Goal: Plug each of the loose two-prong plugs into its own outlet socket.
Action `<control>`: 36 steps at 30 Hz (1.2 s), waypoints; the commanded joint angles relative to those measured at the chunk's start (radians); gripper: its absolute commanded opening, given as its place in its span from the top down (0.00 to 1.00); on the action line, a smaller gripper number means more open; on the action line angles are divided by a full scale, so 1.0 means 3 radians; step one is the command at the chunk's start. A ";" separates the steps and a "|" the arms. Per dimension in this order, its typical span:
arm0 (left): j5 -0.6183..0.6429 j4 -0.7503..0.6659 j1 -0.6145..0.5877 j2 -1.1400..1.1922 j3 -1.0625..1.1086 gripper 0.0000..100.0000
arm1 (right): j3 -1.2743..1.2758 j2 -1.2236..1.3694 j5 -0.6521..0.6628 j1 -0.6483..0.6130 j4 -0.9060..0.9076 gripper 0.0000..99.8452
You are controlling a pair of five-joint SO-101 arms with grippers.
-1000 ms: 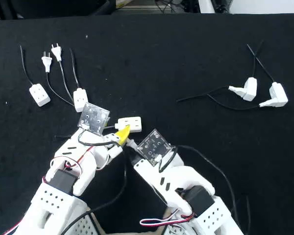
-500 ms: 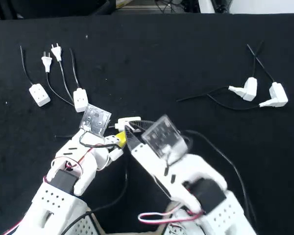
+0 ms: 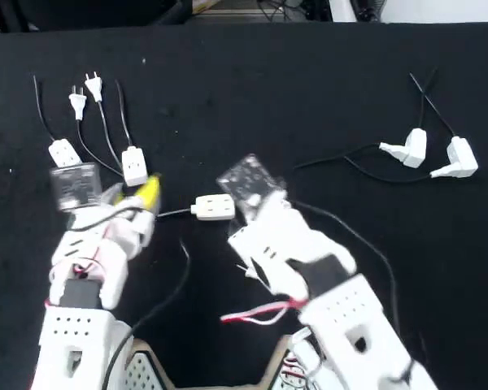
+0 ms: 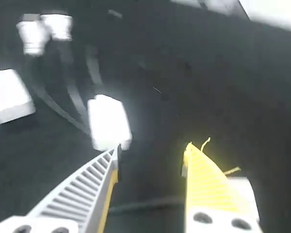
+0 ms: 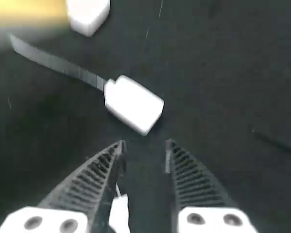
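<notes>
On black table (image 3: 309, 97), outlet socket (image 5: 134, 104) near gaping right tool (image 5: 145, 142)

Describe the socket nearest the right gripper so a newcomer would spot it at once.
On the black table, look at the middle, just ahead of the right gripper. A white outlet socket lies there alone, cable trailing toward the left gripper. The other two sockets sit far left beside the loose plugs.

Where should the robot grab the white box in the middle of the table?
Probably across the two long sides of the socket block, coming from above. It lies flat, its cable leaving one end, so the sides are free. The open right end effector sits just short of it.
</notes>
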 commanded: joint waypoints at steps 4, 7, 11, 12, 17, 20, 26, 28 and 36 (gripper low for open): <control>0.0343 -0.0102 -0.0529 -0.0020 -0.0136 0.78 | -0.0412 0.0974 0.0701 -0.0143 0.0077 0.86; 0.0343 -0.0102 -0.0529 -0.0020 -0.0136 0.78 | -0.0422 0.1184 0.0946 -0.0143 0.0082 0.90; 0.0343 -0.0102 -0.0529 -0.0020 -0.0136 0.78 | -0.0463 0.1332 0.1458 -0.0010 0.0292 0.95; 0.0343 -0.0102 -0.0529 -0.0020 -0.0136 0.78 | -0.0488 0.1363 0.1565 0.0020 0.0384 0.95; 0.0343 -0.0102 -0.0529 -0.0036 -0.0136 0.78 | -0.0514 0.1496 0.1795 0.0046 0.0609 0.90; 0.0343 -0.0102 -0.0524 -0.0041 -0.0136 0.78 | -0.0524 0.1629 0.1867 0.0077 0.0598 0.86; 0.0343 -0.0102 -0.0524 -0.0046 -0.0136 0.78 | -0.0657 0.2028 0.1887 0.0087 0.0522 0.87; 0.0343 -0.0102 -0.0524 -0.0046 -0.0136 0.78 | -0.0744 0.2186 0.1887 0.0087 0.0522 0.87; 0.0343 -0.0097 -0.0524 -0.0046 -0.0136 0.78 | -0.0795 0.2401 0.2128 0.0066 0.0552 0.98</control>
